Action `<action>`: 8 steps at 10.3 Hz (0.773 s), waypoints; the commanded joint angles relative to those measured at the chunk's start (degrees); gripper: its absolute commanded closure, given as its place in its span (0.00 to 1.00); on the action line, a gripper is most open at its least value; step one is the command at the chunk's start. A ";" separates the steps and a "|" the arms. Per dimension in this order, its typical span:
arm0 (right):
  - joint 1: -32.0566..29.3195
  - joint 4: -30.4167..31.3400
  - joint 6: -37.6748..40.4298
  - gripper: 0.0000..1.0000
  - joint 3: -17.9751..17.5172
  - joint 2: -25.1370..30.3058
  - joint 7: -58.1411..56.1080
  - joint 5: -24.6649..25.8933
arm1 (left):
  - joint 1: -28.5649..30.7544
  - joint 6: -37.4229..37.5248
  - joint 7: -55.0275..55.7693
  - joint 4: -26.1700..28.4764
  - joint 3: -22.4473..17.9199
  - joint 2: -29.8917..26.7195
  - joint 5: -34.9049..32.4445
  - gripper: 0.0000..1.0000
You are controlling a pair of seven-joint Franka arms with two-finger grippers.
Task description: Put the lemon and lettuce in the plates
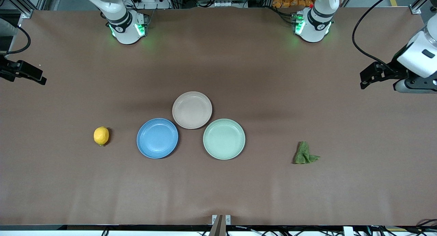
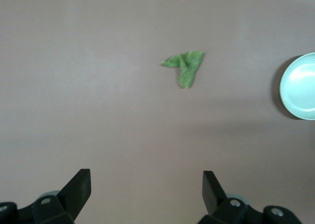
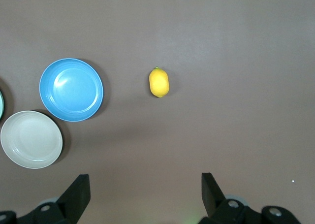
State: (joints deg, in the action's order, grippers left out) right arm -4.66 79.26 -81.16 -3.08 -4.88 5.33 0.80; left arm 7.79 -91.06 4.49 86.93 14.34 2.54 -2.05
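The yellow lemon (image 1: pixel 101 136) lies on the table toward the right arm's end, beside the blue plate (image 1: pixel 157 138). The beige-pink plate (image 1: pixel 192 109) sits just farther from the front camera, close to the blue plate. The green lettuce (image 1: pixel 305 154) lies toward the left arm's end. My right gripper (image 1: pixel 40 79) hangs open and empty over bare table at its end, apart from the lemon (image 3: pixel 159 82). My left gripper (image 1: pixel 364 82) hangs open and empty over bare table at its end, apart from the lettuce (image 2: pixel 185 66). Both sets of jaws stand wide in the wrist views (image 2: pixel 146 184) (image 3: pixel 145 187).
A pale mint green plate (image 1: pixel 224 138) sits beside the blue plate, between it and the lettuce; its edge shows in the left wrist view (image 2: pixel 300 86). All three plates hold nothing. The brown table (image 1: pixel 218 195) runs to an edge close to the front camera.
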 commanded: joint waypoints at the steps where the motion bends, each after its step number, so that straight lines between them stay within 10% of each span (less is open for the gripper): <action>1: -0.08 -0.34 -0.14 0.00 0.00 -0.04 0.65 -0.71 | 1.27 0.80 -1.59 0.00 0.77 -0.61 1.61 0.00; 8: -0.08 -0.34 -0.05 0.00 0.00 -0.04 0.56 -0.63 | 1.88 -0.69 -1.59 -0.01 2.01 0.09 -0.05 0.00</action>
State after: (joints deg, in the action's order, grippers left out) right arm -4.66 79.26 -81.18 -3.07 -4.89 5.33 0.80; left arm 9.07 -91.29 3.88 87.02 16.22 2.56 -1.63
